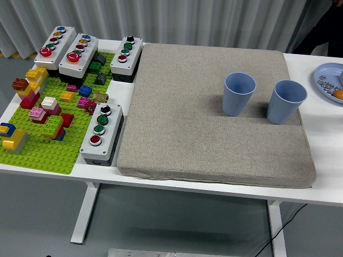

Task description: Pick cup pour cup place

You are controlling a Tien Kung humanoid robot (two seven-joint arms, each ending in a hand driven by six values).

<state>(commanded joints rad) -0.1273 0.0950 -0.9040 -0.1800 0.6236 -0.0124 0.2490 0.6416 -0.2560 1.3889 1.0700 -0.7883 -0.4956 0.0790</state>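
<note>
Two blue cups set upright on a grey mat.
The left cup (239, 93) and right cup (285, 101) are seen apart on the mat (203, 139); their contents cannot be told. No hand is shown.

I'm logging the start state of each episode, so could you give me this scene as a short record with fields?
cups: left blue cup and right blue cup, both upright, apart
support: grey mat on white table
cup contents: cannot tell
left of mat: green brick baseplate, four button boxes, nearest one
right edge: blue plate, partly cut off
robot hands: not in view
task progress: no cup picked yet
</note>
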